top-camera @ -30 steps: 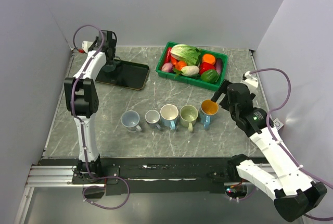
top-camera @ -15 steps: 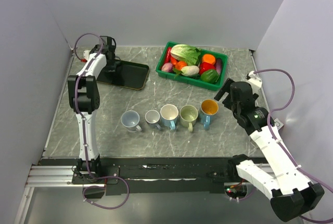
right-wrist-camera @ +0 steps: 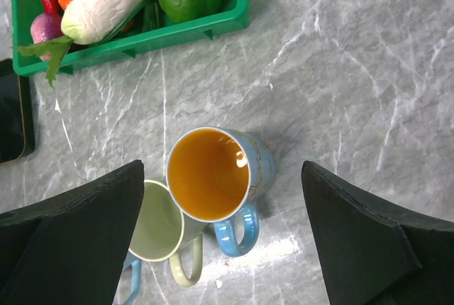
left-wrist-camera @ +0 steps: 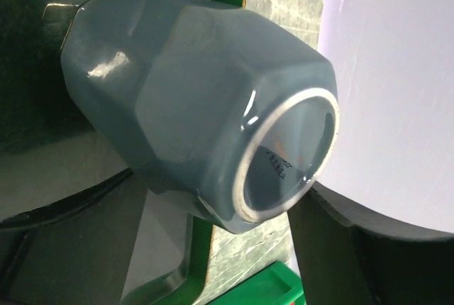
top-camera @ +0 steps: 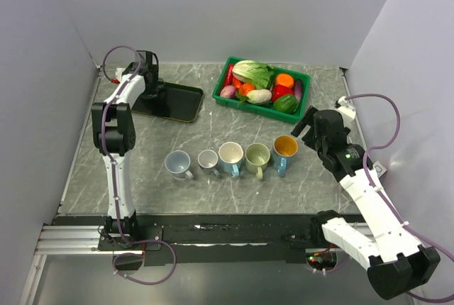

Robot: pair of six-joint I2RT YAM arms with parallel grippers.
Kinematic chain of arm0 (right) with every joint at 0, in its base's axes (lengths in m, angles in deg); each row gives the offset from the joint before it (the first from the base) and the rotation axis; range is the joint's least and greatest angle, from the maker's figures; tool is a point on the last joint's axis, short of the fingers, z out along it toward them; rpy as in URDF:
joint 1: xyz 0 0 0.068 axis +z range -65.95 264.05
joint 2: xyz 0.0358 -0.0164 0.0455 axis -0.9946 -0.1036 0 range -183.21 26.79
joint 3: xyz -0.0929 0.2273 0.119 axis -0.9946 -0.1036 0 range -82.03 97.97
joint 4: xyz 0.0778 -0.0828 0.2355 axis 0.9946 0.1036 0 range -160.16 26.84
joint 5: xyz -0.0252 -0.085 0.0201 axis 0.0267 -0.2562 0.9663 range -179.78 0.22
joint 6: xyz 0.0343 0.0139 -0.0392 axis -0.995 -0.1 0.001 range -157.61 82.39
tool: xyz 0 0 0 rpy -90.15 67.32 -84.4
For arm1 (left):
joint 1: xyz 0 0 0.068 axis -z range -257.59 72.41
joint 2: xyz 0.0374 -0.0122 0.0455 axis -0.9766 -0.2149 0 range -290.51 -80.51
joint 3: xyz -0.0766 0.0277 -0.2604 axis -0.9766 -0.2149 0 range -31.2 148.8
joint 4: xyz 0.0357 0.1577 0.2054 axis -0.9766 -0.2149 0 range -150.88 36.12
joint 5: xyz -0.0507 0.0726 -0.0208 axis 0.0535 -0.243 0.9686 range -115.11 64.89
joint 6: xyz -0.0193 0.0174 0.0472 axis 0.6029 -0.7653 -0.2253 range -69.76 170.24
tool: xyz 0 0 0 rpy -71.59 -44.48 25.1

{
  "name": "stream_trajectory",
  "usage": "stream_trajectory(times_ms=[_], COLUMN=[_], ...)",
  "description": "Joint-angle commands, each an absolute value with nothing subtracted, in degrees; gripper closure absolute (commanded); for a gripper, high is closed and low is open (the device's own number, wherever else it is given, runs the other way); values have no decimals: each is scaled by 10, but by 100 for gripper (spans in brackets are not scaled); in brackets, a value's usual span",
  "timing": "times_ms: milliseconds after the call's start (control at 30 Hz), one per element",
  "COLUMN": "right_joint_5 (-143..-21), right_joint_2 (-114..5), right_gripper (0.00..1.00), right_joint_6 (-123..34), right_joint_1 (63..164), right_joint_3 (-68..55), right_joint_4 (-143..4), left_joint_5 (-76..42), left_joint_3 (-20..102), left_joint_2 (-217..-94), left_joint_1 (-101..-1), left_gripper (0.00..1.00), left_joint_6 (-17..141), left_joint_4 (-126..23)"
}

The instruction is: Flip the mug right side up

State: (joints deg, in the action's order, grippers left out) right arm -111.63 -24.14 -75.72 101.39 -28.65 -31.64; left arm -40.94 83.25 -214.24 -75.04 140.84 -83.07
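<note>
A grey-blue mug stands mouth down on the black tray at the far left, its white-ringed base towards the wrist camera. My left gripper straddles it near the base, with a finger against each side; in the top view the gripper hides the mug. My right gripper is open and empty, hovering above an upright blue mug with an orange inside, which is at the right end of the mug row.
Upright mugs stand in a row at mid-table: a grey-blue one, a small white one, a light blue one and a green one. A green crate of vegetables sits at the back.
My left gripper has come down a little onto the mug on the tray. My right gripper has barely moved.
</note>
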Motion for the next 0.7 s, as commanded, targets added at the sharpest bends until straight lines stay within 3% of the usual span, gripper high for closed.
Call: stream_trajectory(times_ms=[0,467,667], right_joint_5=[-1113,-1098,-1091], right_joint_2=[-237,-203,-202], right_gripper=[4,5,5], right_joint_6=[-772,-801,-798], right_joint_1=[1008,1008,1008], right_joint_3=[-270,-310,-313], right_joint_4=[-337,-335,-336], left_joint_5=[-402,-460,-478], left_joint_3=[786,701,686], left_joint_2=[-2103,-2018,-2008], left_joint_1=[-752,-752,-752], left_gripper=[22,25,32], left_joint_6=[1372,1307,1292], left_joint_4=[-874,-918,-919])
